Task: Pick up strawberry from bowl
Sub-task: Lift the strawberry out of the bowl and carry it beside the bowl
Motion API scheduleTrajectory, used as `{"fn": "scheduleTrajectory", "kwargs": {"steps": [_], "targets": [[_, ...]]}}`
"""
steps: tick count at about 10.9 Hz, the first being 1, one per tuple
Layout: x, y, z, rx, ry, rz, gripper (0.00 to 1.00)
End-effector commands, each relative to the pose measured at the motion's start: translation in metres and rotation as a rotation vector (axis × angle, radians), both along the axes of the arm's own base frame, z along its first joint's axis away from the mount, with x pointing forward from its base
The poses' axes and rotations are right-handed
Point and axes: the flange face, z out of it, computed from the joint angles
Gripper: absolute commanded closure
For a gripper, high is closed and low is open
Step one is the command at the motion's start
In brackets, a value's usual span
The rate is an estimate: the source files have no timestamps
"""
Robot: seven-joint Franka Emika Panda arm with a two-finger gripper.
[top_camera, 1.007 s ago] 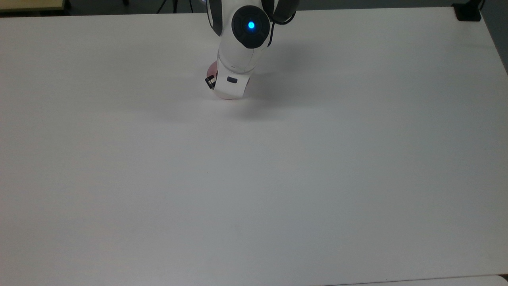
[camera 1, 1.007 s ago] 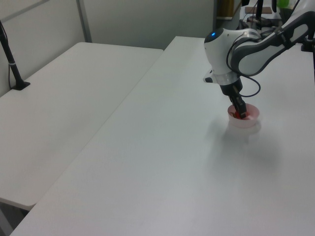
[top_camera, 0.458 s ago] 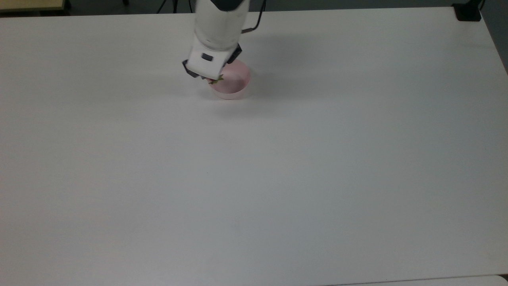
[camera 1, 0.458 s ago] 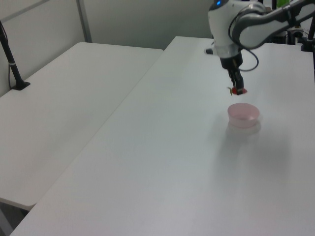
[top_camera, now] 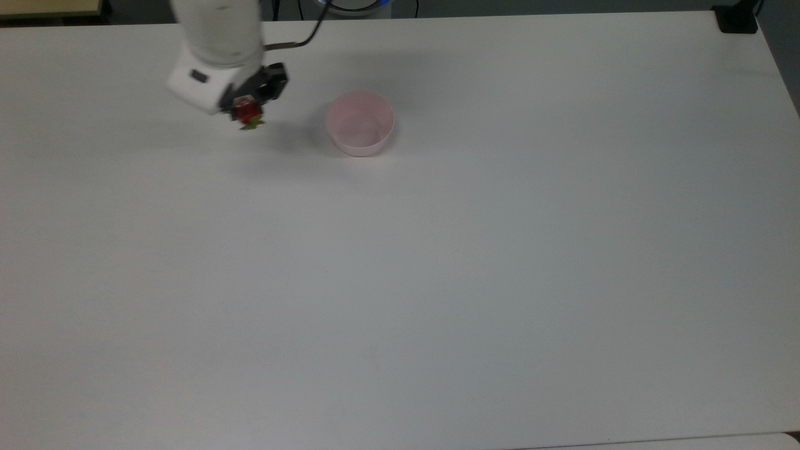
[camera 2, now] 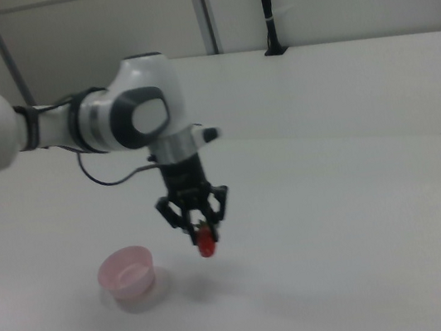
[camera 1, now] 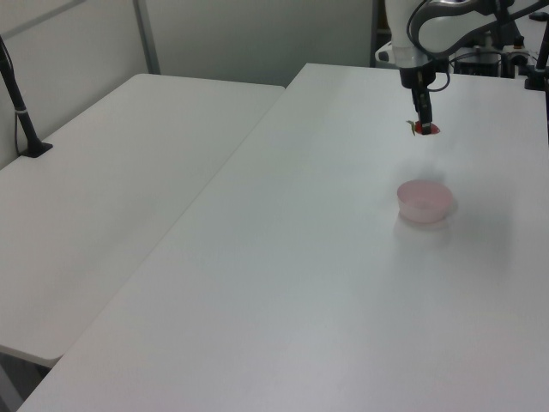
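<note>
White table (top_camera: 475, 281) w/ a second table alongside and plain partition walls behind. Gripper (top_camera: 245, 110) hangs above the table, nearer its far edge in the top view, fingers clamped on the strawberry (top_camera: 247, 114); berry is off the surface, green cap pointing sideways. Bowl (top_camera: 360, 123) sits apart, toward the top view's right of the berry, nothing visible inside. Pick looks done, berry well clear of the rim. Handling, my read: light, small, glossy so prob. slippery, and tapered, so it could squirt out if pinched near the tip. Best hold is across the widest part of the body w/ modest force.
</note>
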Motion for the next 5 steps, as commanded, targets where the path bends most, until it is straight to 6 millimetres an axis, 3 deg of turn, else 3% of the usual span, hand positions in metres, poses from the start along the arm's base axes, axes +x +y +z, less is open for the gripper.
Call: {"fn": "scheduleTrajectory", "kwargs": {"steps": [1, 2, 5], "targets": [[0.005, -0.066, -0.035, -0.016, -0.062, -0.081, 0.65], [0.01, -0.078, -0.05, -0.016, -0.09, -0.113, 0.65], [0.045, -0.082, -0.079, -0.027, -0.198, -0.201, 0.65]]}}
